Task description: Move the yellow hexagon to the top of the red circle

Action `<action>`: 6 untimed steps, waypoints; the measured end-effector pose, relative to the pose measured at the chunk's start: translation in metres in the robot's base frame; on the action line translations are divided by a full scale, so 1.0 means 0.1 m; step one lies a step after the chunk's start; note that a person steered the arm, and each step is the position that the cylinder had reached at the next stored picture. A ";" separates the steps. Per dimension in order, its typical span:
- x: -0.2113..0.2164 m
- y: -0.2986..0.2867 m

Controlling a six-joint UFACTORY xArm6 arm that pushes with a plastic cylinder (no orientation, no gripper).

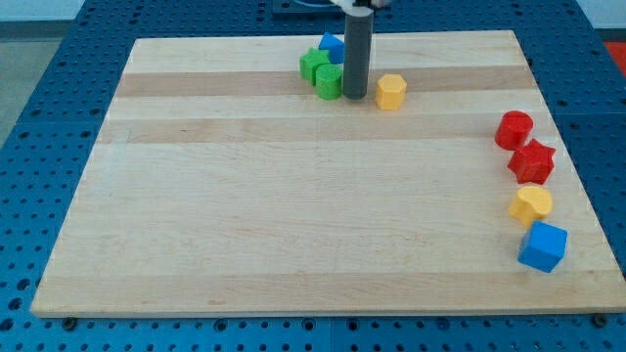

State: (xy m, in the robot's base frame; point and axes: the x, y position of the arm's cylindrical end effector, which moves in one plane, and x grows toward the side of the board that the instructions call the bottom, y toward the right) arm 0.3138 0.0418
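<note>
Yellow hexagon (391, 91) sits far on the wooden board (293, 215), right of centre, just right of my tip (354, 96); contact can't be confirmed. No jaws, the arm ends in a plain dark rod. Two green blocks (321, 72) and a blue block (333, 45) crowd the tip's left. Red circle (514, 129) stands well apart near the right edge, with a red star-like block (532, 161), yellow block (530, 204) and blue cube (542, 245) lined up nearer. Smooth pale wood lies open between them.
</note>
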 end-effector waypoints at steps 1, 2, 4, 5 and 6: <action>0.00 0.02; 0.07 0.42; 0.18 1.44; 0.18 1.55; 0.17 1.21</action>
State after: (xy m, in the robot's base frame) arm 0.3311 0.1625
